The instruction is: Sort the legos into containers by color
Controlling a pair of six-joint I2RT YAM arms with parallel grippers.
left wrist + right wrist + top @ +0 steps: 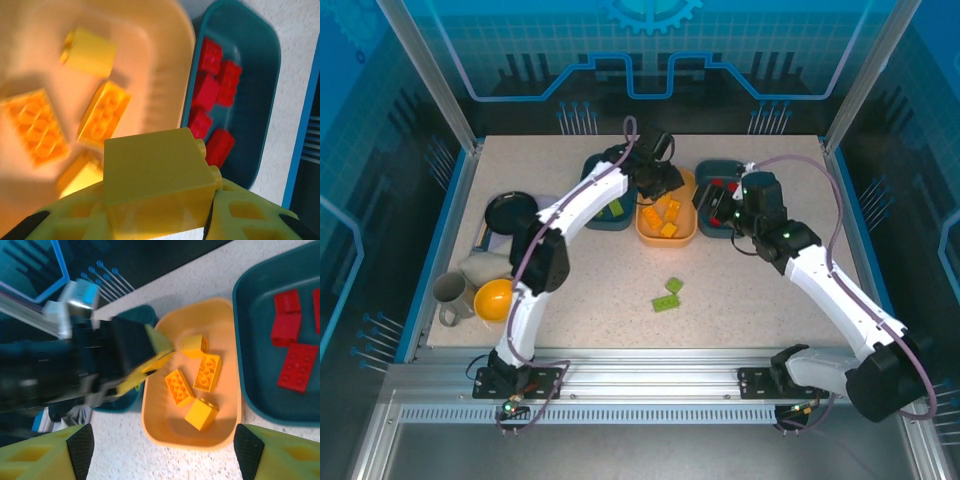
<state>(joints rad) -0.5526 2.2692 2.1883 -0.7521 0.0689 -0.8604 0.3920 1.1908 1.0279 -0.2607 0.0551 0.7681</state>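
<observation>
Over the orange tray (665,241), the left gripper (660,178) is clamped on a yellow brick (157,182). The wrist view shows the brick pinched between the two fingers (65,220), studs pointing right. It hangs in the air above the tray floor, not touching what lies below.

Down in the orange tray sit four orange-yellow bricks (201,413), loosely scattered and lying at different angles.

Just beside it on the right is the right-hand teal tray (260,100), with a cluster of red bricks (215,75) gathered along its near wall. The two trays' rims sit close together. The right gripper (165,447) hovers over this tray's left side with its jaws spread wide and nothing between them. Its wrist camera looks down on the orange tray and the left arm's fingers reaching in from the left.

On the other side of the orange tray sits the left-hand teal tray (605,227), mostly covered by the left arm. Two lime green bricks show inside it.

Out on the speckled table (760,300), in front of the orange tray, two lime green bricks (668,295) lie near each other, well apart from every tray.

Over at the left edge there's a black round pan (510,210), a grey mug (450,295) and a yellow bowl (493,298) close together.
</observation>
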